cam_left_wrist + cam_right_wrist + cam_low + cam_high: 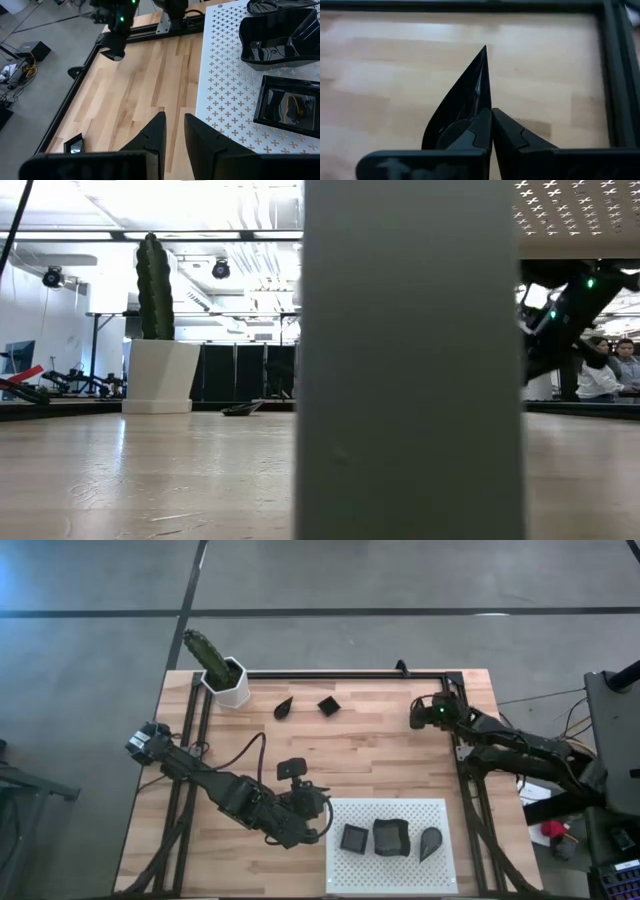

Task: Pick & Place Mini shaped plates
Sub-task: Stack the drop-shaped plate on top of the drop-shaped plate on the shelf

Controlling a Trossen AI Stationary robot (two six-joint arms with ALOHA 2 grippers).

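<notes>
The mini shaped plates are tiny black dishes. Three lie on the white perforated board [340, 810]: a square one [354, 837], a wavy-edged one [391, 837] and a teardrop [430, 842]. Two more rest flat on the wood near the far edge: a teardrop [284, 707] and a square [328, 705]. My right gripper [418, 712] hangs over the table's far right part, shut on another teardrop plate [465, 100]. My left gripper [172, 135] is open over bare wood, just left of the board, beside the square plate [287, 105], and holds nothing. My right gripper pinches the teardrop plate between its two fingers [480, 125] at the rim of its wide, rounded end [455, 127]. The plate stands on edge in the hold, and its pointed tip [484, 50] points straight away from the fingers. In the low view the arm [560, 310] hangs well above the table top.
A white hexagonal pot with a green cactus [225, 675] stands at the far left corner. A black frame rail [350, 673] runs along the far edge. A grey upright [410, 360] blocks the middle of the low view. People [610, 370] are in the room beyond the table.
</notes>
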